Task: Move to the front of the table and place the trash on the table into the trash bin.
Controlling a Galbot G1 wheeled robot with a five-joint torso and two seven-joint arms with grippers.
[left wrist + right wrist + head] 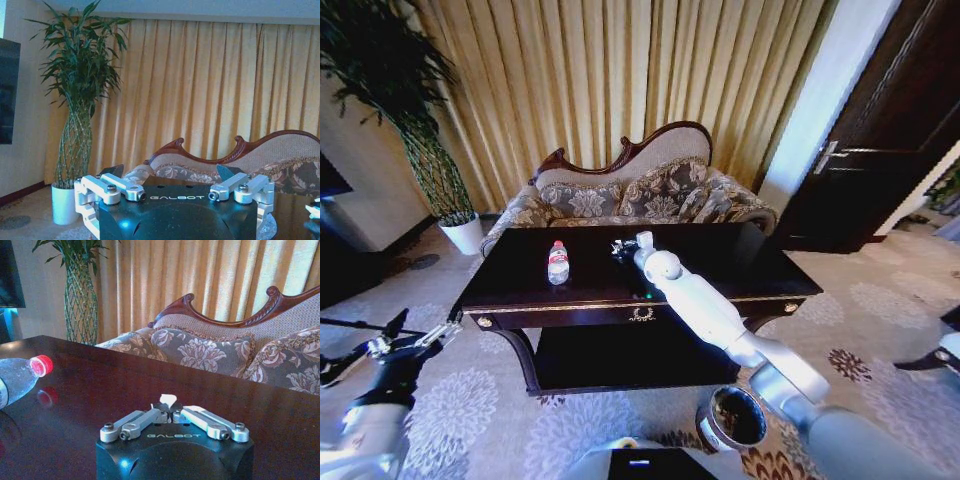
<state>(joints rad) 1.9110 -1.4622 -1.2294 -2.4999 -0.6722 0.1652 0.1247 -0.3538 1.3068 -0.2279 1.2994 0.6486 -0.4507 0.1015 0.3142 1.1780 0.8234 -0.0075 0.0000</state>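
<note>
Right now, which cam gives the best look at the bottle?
Head view: the whole bottle lies on the table, apart from the right gripper. The right wrist view catches its red cap and neck at the frame edge. The left wrist view has a clear blurry shape behind the left gripper, possibly it.

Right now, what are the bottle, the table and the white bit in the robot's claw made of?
The bottle looks like clear plastic with a red cap; you can see through it. The table seems to be dark polished wood, shiny enough to mirror the cap. The white scrap pinched in the right gripper looks like crumpled paper or tissue; I can't tell which.
</note>
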